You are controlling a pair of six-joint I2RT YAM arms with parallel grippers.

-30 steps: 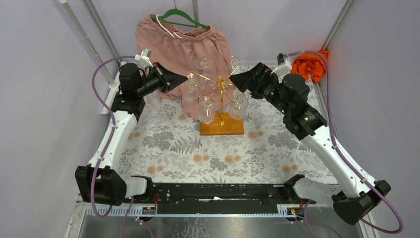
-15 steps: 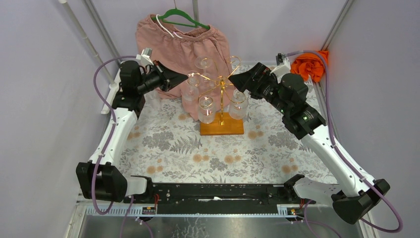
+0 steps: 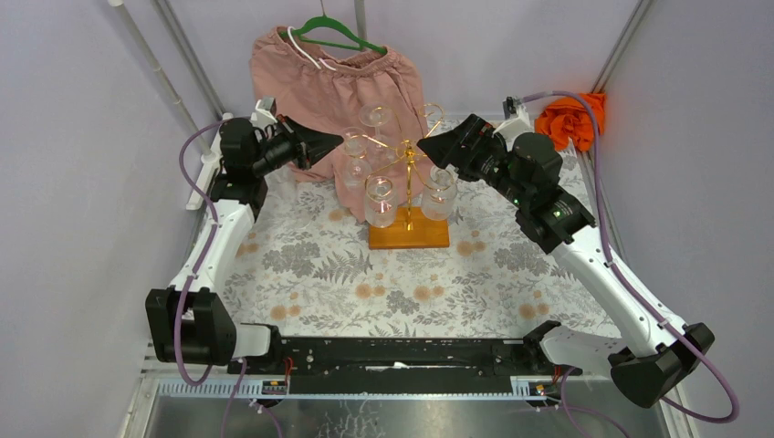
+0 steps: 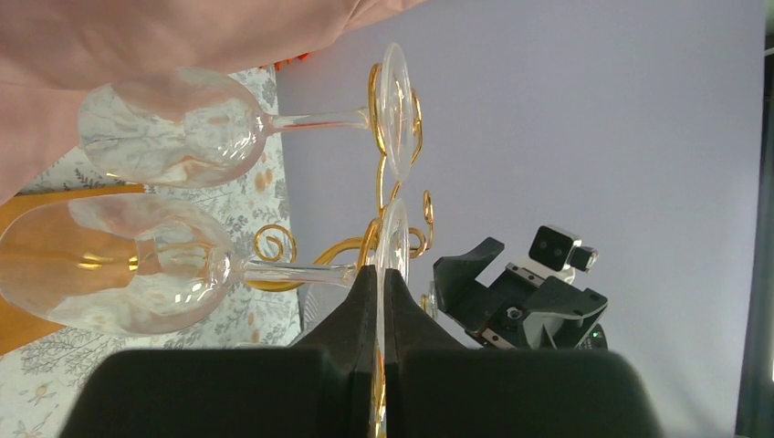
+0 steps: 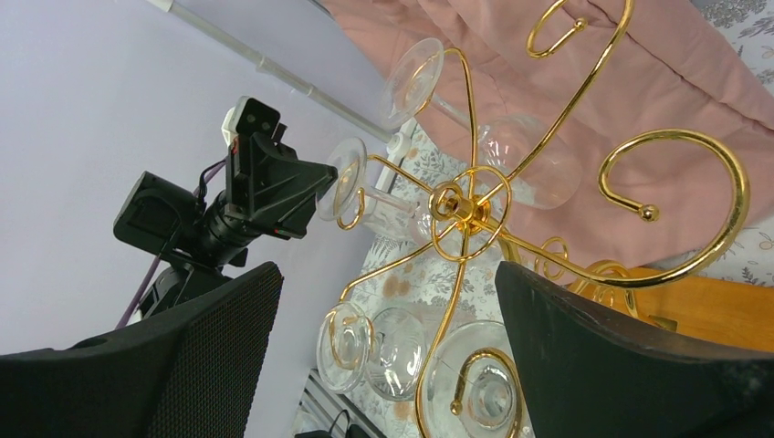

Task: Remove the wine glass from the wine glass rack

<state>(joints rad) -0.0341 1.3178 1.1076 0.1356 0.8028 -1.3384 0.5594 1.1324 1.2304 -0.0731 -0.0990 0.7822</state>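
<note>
The wine glass rack [image 3: 408, 173] is a gold wire stand on an orange-brown wooden base [image 3: 409, 232] at the back middle of the table. Several clear wine glasses hang upside down from its curled arms. My left gripper [image 3: 341, 143] is shut on the round foot [image 4: 393, 239] of the left wine glass [image 3: 354, 164], whose bowl [image 4: 119, 274] hangs below it. My right gripper [image 3: 427, 146] is open at the rack's upper right. In the right wrist view its fingers [image 5: 192, 356] straddle the gold arms [image 5: 454, 203] without touching them.
A pink garment [image 3: 338, 78] on a green hanger hangs right behind the rack. An orange cloth [image 3: 570, 119] lies at the back right corner. A floral mat [image 3: 392, 283] covers the table. Other glasses hang at the back [image 3: 376, 119], front [image 3: 381, 196] and right [image 3: 439, 193].
The right gripper has edged left, closer to the top of the rack. The left arm has shifted slightly, its gripper staying at the left glass's foot.
</note>
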